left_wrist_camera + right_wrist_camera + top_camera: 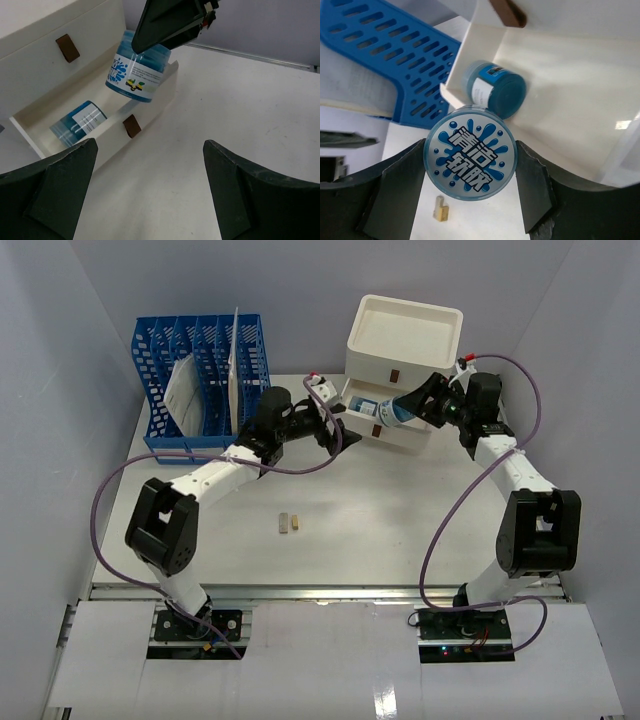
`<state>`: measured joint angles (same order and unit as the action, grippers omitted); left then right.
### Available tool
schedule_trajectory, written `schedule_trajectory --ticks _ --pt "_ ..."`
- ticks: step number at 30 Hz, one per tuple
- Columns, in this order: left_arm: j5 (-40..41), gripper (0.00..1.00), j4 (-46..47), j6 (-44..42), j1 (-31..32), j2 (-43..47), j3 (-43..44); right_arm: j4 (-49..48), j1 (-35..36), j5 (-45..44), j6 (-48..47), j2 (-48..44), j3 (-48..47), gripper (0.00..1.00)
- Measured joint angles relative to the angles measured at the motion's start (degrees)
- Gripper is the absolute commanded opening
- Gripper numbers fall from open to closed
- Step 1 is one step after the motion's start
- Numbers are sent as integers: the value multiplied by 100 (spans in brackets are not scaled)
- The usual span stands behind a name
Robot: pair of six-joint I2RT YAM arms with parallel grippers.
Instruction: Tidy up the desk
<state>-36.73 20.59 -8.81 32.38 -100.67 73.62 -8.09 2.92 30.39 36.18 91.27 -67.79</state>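
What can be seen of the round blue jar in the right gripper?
The round blue plastic jar has a lid with white characters and blue splashes, and a white label on its side. The right gripper holds it by its sides, tilted, over the open white drawer. A similar jar lies inside.

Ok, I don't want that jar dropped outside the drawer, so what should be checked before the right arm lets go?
1. Grip: right end effector clamps the blue jar on both sides: ok.
2. White drawer open: ok.
3. Free floor beside the second jar lying inside: ok.
4. Held jar fully inside the drawer's rim: cannot tell; it hangs near the front corner.
5. Left end effector open, empty, clear of the drawer: ok.
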Motion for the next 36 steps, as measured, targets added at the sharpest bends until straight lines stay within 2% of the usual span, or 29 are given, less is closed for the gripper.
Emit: schedule_trajectory --ticks 7,11,33,36 --pt "-90 98 270 -923 384 -756 363 -303 3 548 257 -498 437 23" --pt "-35 98 348 -1150 539 -800 426 -380 45 771 245 -669 582 23" --pt "1210 96 162 -2007 903 -811 580 -208 470 733 -374 -1206 987 23" --pt "1324 90 128 -2188 972 -740 502 -178 472 738 -406 -1236 1040 23"
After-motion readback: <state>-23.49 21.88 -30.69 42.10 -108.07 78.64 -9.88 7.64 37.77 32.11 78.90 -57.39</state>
